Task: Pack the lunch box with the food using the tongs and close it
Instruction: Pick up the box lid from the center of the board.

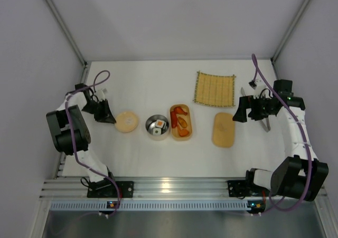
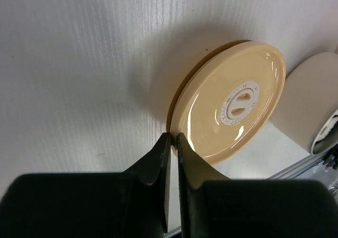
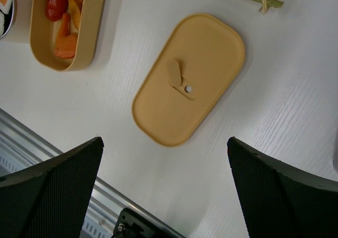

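The oval orange-tan lunch box stands open at mid-table with orange shrimp-like food inside, also in the right wrist view. Its matching oval lid lies flat to the right. My right gripper hovers just right of that lid, open and holding nothing. Both slim grey ends of the tongs show from under the right wrist, the middle hidden. My left gripper is shut on the rim of a round cream lid, which tilts up off the table.
A round steel bowl holding sushi rolls sits just left of the lunch box. A bamboo mat lies at the back right. White walls close the table on three sides, and an aluminium rail runs along the near edge.
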Available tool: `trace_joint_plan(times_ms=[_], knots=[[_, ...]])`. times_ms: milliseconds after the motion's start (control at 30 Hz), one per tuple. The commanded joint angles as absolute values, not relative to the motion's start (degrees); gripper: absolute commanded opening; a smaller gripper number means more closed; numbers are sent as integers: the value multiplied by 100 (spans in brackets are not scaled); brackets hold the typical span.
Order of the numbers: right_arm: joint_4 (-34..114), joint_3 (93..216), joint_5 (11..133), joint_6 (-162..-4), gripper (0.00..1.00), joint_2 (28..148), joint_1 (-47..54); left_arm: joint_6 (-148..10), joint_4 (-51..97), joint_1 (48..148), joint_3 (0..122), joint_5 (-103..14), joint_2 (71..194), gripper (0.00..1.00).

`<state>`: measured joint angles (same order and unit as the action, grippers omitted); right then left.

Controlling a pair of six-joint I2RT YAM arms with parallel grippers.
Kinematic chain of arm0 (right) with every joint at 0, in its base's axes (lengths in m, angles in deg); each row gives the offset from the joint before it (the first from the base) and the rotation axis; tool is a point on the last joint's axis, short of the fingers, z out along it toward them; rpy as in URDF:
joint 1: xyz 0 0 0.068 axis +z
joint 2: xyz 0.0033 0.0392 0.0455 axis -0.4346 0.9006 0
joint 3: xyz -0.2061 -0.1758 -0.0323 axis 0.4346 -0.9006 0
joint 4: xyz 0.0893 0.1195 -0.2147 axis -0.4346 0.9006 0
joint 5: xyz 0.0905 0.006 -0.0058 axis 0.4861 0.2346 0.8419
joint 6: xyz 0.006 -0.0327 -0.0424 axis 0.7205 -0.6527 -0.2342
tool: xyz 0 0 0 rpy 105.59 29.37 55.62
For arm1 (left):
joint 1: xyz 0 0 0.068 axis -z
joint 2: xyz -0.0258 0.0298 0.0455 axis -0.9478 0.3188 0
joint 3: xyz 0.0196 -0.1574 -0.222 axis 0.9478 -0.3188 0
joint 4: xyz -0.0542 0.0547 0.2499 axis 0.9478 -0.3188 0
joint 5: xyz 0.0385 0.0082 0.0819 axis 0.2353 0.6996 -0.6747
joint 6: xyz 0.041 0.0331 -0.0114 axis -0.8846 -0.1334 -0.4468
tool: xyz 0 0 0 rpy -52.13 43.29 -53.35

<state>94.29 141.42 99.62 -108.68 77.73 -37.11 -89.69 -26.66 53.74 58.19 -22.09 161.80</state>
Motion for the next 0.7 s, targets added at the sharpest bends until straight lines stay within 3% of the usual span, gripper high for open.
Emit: trace_joint_plan(times_ms=[0, 400, 667], knots=[[9103, 14101, 10182, -10826, 99, 7621, -3631, -8874, -3192, 5128, 6302, -1663, 15794, 0], [9024, 14057, 10287, -10730, 99, 7699, -3631, -8874, -3746, 5154, 6724, -1258, 15250, 0], [8910, 14040, 10331, -10598, 99, 7770, -3569, -8655, -3685, 5856, 6689, -1407, 15197, 0]])
